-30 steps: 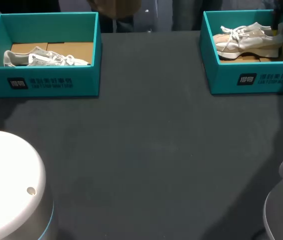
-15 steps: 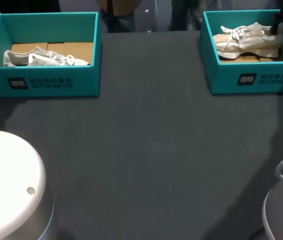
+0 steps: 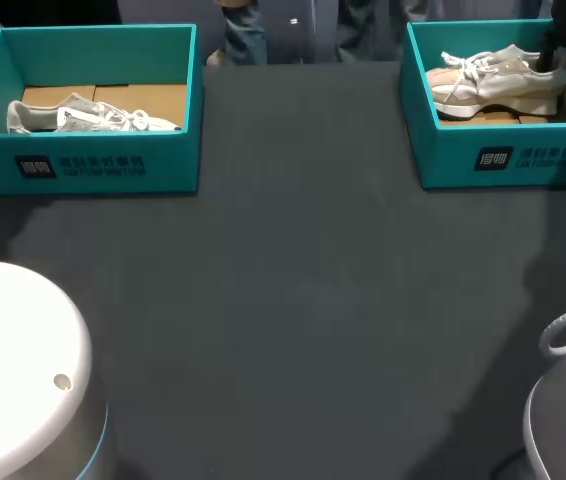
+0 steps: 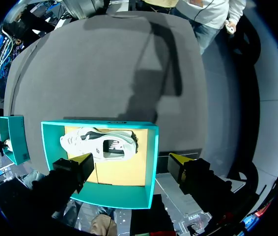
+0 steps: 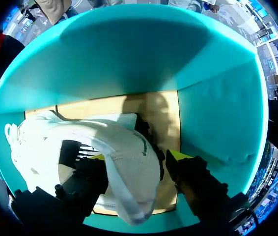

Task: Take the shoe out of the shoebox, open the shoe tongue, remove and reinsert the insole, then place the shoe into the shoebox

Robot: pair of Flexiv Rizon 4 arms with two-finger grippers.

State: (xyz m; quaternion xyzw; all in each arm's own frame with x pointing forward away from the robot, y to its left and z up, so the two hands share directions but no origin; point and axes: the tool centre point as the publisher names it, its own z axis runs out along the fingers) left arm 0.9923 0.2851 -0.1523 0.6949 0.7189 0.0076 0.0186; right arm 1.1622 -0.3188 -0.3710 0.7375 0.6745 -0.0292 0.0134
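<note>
While it lies boxed, right fingers (image 5: 179,156) straddle shoe (image 5: 129,164).

Left shoe (image 3: 88,117) lies in left shoebox (image 3: 173,165), right shoe (image 3: 498,85) in right shoebox (image 3: 443,160).

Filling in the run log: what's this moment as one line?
shoe: in right shoebox | right pincer: open, astride its heel | left pincer: open, over left shoebox

Your ten o'clock box (image 3: 93,165) is teal, with a white shoe (image 3: 83,117). Your two o'clock box (image 3: 503,160) is teal too, with a cream shoe (image 3: 498,85).
</note>
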